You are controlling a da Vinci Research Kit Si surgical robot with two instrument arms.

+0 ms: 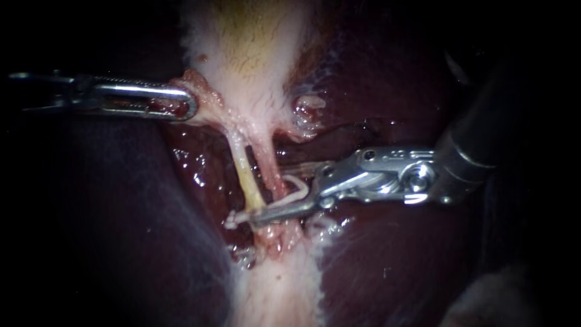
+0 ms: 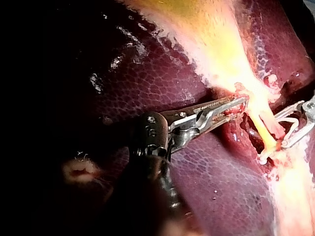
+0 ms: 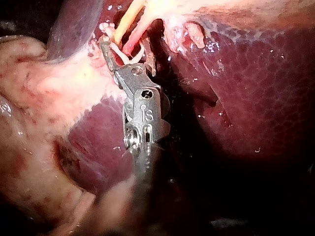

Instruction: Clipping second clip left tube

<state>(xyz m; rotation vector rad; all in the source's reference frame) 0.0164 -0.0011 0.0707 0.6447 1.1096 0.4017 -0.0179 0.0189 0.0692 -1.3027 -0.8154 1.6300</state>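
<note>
Reaching in from the right, your right instrument (image 1: pixel 272 195) carries a white clip (image 1: pixel 296 185) between its jaws, which stand spread with the clip touching both. The 2 tubes run down from the gallbladder (image 1: pixel 254 54) side by side: the yellowish left tube (image 1: pixel 245 171) and the pinker right tube (image 1: pixel 268 168). The lower jaw and the clip's lower leg cross the left tube at its lower end, and the tip of the first clip, already on that tube, pokes out just beyond the tube on its far side. The upper jaw lies higher, by the right tube. Both tubes appear to pass through the gap between the jaws, though you cannot tell whether the left tube sits wholly inside the clip. Your left instrument (image 1: pixel 184 104) comes in level from the left, well above the clip. Its jaws are clenched on the gallbladder's pink edge, just where the tubes begin. Dark liver (image 1: pixel 387 260) lies on both sides.
</note>
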